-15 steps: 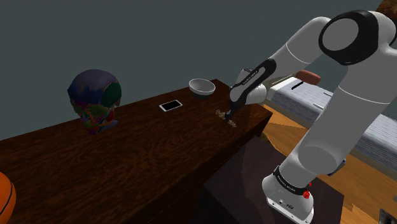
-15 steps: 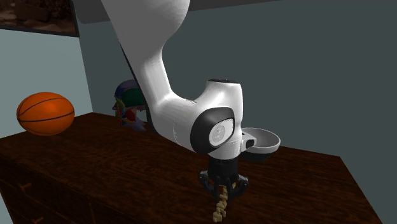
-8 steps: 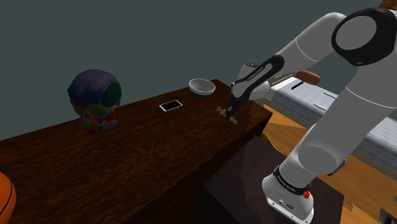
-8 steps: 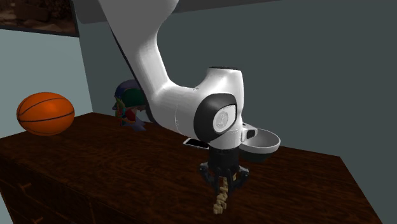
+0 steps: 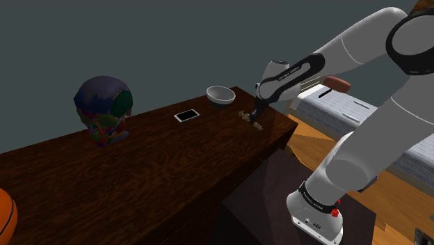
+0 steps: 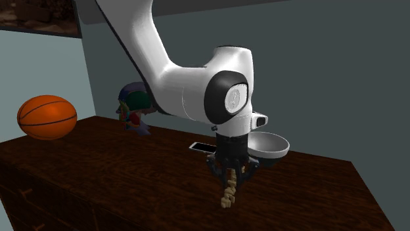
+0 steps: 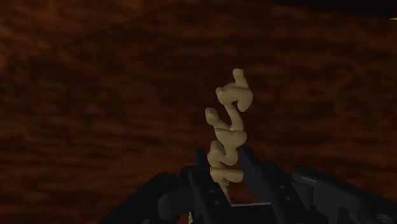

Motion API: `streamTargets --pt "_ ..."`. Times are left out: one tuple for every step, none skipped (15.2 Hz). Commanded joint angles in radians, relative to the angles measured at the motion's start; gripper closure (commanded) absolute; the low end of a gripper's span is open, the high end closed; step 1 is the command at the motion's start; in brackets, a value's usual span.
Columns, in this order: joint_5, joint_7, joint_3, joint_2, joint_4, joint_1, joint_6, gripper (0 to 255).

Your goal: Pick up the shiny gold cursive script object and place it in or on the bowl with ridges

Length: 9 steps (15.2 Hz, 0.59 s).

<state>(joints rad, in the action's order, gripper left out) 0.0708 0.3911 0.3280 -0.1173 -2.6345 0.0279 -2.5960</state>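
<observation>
My black gripper (image 7: 224, 170) is shut on the middle of the pale gold cursive script piece (image 7: 228, 127), which sticks out past the fingers over the dark wood. In the second exterior view the script piece (image 6: 228, 192) hangs below the gripper (image 6: 230, 172), lifted off the table. From the shoulder camera the gripper (image 5: 256, 115) holds the script piece (image 5: 249, 119) a little above the table's right end. The grey-white bowl (image 5: 220, 95) sits on the far corner just beyond the gripper; the same bowl (image 6: 268, 144) appears behind the wrist in the second exterior view.
A dark wooden table (image 5: 139, 174) carries a white phone (image 5: 186, 115), a multicoloured skull (image 5: 104, 109) and an orange basketball (image 6: 46, 117). A bed (image 5: 389, 125) stands beyond the table's right end. The stand (image 5: 278, 209) is at the lower right.
The gripper has risen with the script piece and moved toward the bowl. The piece has left the table surface and now hangs free.
</observation>
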Motion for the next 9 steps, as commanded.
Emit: streamTargets --pt "0.011 -0.009 -0.003 -0.024 0.009 0.002 0.033 255" --pt "0.016 -0.013 -0.004 -0.037 0.012 0.004 0.049 255" --pt "0.020 -0.016 -0.006 -0.050 0.016 0.005 0.066 255" --pt "0.025 -0.019 -0.008 -0.063 0.020 0.007 0.082 255" --pt "0.029 -0.022 -0.009 -0.075 0.025 0.008 0.098 255" --pt "0.032 -0.025 -0.011 -0.087 0.029 0.009 0.114 255" --pt "0.035 -0.028 -0.013 -0.098 0.034 0.010 0.130 255" --pt "0.038 -0.030 -0.014 -0.110 0.039 0.011 0.147 255" --pt "0.041 -0.032 -0.016 -0.121 0.044 0.012 0.163 255"
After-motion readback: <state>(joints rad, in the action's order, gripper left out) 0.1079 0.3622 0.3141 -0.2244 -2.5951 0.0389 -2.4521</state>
